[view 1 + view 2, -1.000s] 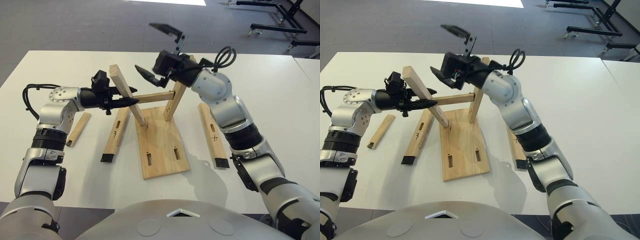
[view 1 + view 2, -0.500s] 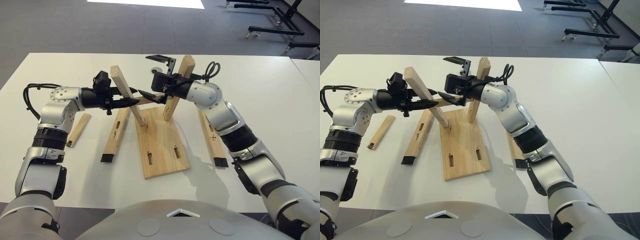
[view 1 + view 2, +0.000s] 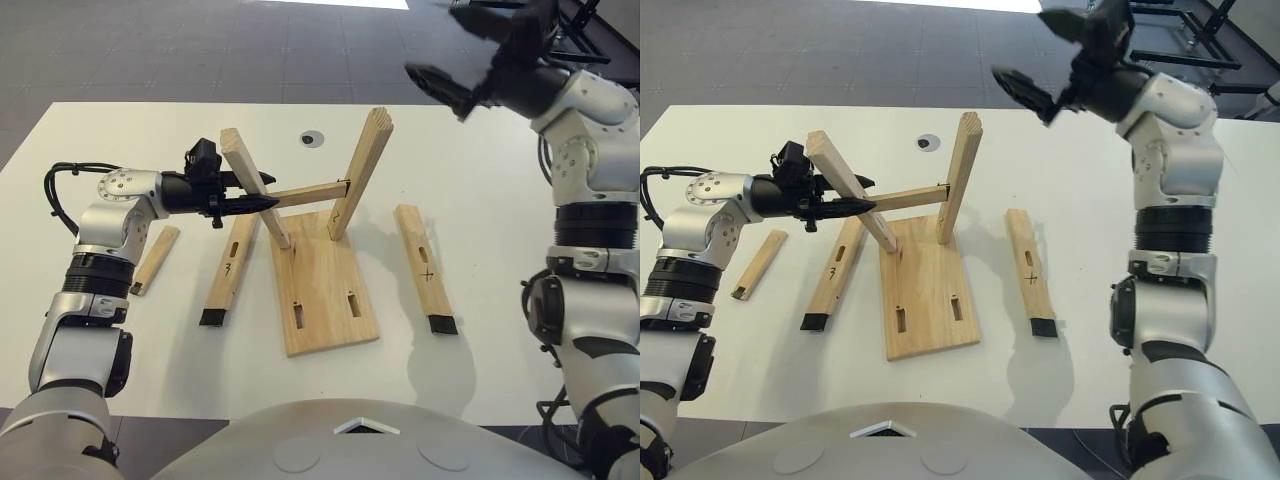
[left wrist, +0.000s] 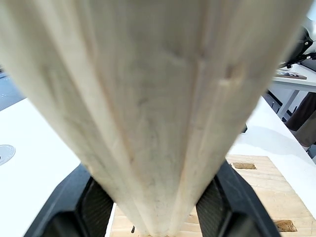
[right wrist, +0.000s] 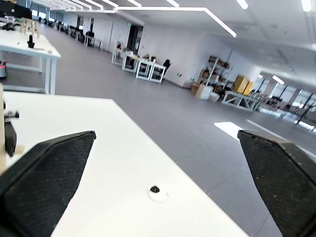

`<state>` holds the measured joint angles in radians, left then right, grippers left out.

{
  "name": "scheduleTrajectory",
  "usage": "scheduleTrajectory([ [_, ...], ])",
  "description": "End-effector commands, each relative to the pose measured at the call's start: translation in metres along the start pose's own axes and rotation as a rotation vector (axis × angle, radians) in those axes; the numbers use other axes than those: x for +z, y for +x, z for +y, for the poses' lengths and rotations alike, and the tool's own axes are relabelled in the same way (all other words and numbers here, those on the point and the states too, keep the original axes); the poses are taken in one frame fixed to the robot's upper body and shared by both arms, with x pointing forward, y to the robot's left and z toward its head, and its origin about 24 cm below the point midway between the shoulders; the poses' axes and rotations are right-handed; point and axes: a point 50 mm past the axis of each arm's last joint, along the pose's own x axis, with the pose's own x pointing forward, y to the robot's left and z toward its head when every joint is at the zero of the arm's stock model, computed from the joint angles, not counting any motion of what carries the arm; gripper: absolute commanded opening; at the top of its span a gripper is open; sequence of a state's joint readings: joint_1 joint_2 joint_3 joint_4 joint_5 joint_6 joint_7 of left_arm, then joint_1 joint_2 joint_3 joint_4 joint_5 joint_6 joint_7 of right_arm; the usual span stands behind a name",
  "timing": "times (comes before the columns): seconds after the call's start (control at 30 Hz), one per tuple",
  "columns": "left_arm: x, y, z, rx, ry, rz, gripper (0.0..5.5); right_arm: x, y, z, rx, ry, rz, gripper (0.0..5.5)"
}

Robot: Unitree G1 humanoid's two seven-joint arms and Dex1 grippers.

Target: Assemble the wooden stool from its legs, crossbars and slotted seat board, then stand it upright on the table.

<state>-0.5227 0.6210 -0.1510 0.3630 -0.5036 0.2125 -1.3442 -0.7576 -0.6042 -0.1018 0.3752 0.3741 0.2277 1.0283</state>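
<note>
With the right claw (image 3: 430,37) now withdrawn to the upper right, jaws apart, and the left claw (image 3: 265,197) kept clamped on the left leg (image 3: 240,160), the crossbar (image 3: 310,192) and right leg (image 3: 362,165) stand unaided on the seat board (image 3: 325,290) at frame centre, apparently seated.

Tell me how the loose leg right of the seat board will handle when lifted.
The leg is probably stiff: it looks like solid wood. Its flat faces suggest it won't roll. Being long, it may tilt if gripped near one end.
</note>
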Motion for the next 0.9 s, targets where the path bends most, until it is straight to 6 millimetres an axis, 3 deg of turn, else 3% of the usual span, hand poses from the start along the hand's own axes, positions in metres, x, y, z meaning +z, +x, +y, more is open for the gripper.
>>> scheduleTrajectory([
  [0.03, -0.028, -0.007, -0.004, 0.022, -0.065, 0.173, 2.03, -0.029, -0.004, 0.01, 0.097, 0.14, 0.07, 5.3],
  [0.2, -0.027, -0.008, -0.003, 0.016, -0.06, 0.181, 2.03, -0.028, 0.0, 0.023, 0.188, 0.283, 0.003, 5.3],
  [0.4, -0.021, 0.005, -0.001, -0.025, -0.03, 0.188, 2.03, -0.038, 0.028, 0.054, 0.319, 0.302, 0.019, 5.3],
  [0.7, -0.019, 0.011, 0.003, -0.062, 0.001, 0.202, 2.03, -0.041, 0.038, 0.068, 0.383, 0.323, 0.018, 5.3],
  [0.9, -0.013, 0.027, 0.001, -0.123, 0.057, 0.199, 2.03, -0.044, 0.055, 0.088, 0.465, 0.332, 0.016, 5.3],
])
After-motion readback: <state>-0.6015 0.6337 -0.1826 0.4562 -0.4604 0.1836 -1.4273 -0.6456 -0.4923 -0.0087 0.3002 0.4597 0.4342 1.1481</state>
